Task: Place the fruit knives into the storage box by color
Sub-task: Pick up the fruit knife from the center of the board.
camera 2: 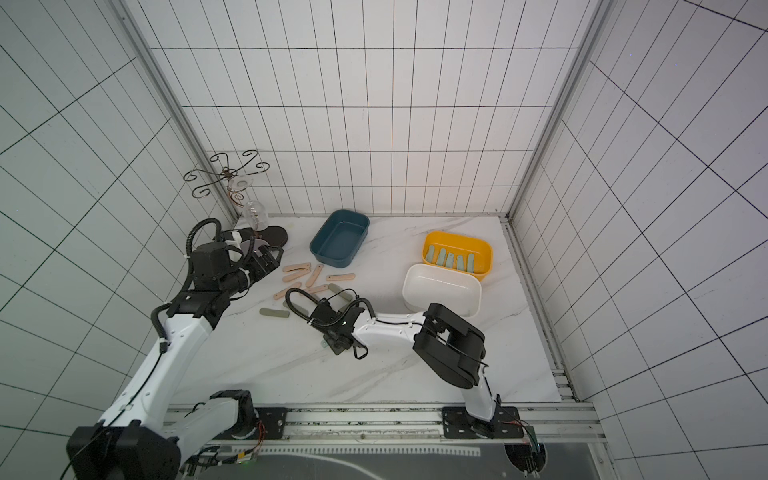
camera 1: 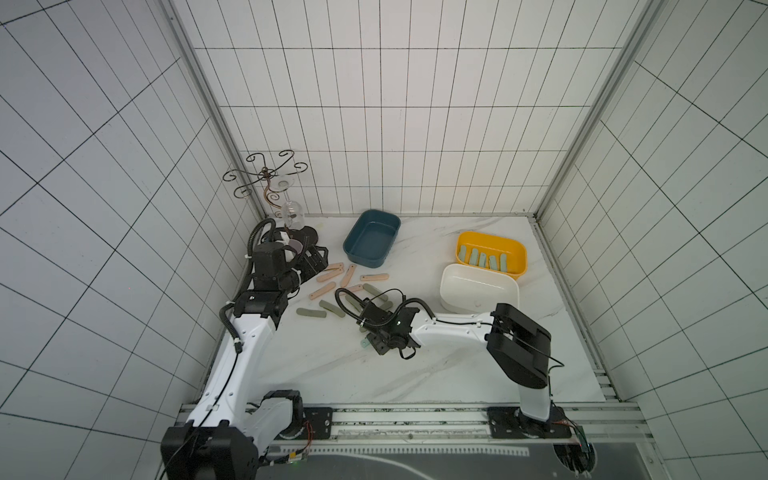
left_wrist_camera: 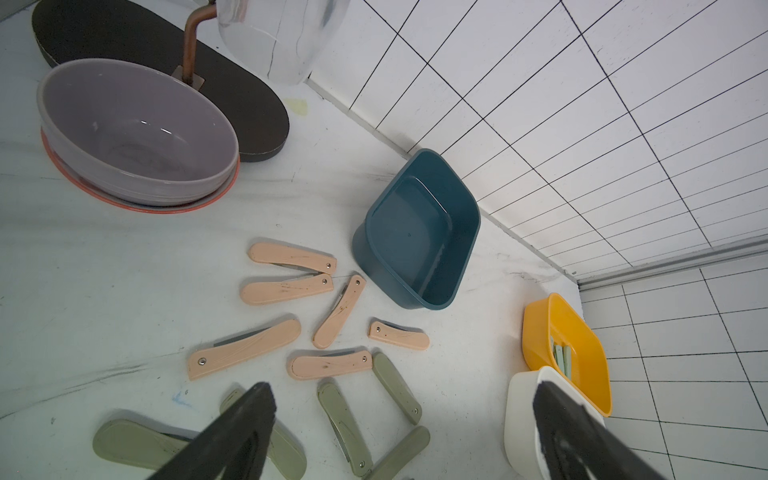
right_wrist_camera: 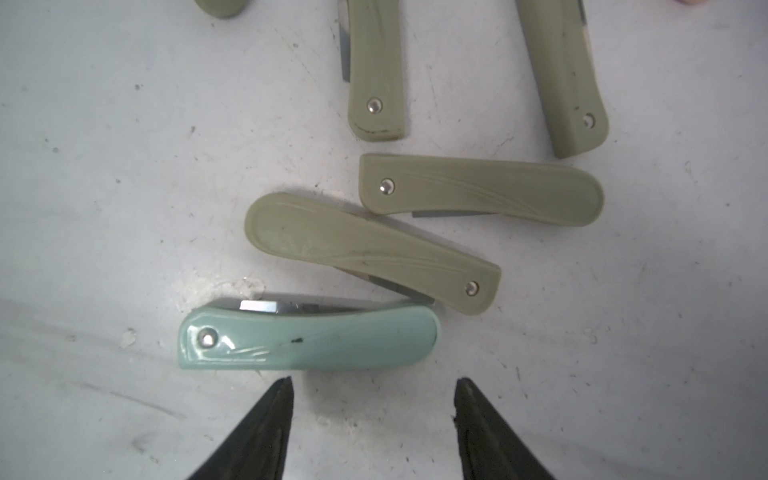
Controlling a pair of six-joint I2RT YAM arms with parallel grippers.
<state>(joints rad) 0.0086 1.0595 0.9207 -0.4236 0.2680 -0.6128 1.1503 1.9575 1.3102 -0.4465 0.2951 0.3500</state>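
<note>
While my left gripper [left_wrist_camera: 403, 388] hangs with its jaws spread wide over the marble table [camera 1: 332, 365], beside the grey bowl [left_wrist_camera: 137, 124], the dark blue box [camera 1: 371, 239] and the white box [camera 1: 478, 291] both show nothing inside. The yellow box [camera 1: 490, 241], touching the white one, holds a row of five pale mint knives [camera 1: 482, 259]. Six peach-pink knives [left_wrist_camera: 286, 289] lie loose just in front of the blue box, the olive knives [right_wrist_camera: 478, 189] lie nearer me, and a lone mint knife [right_wrist_camera: 307, 336] lies flat just ahead of my right gripper [right_wrist_camera: 374, 380], whose jaws stand partly apart, holding nothing.
</note>
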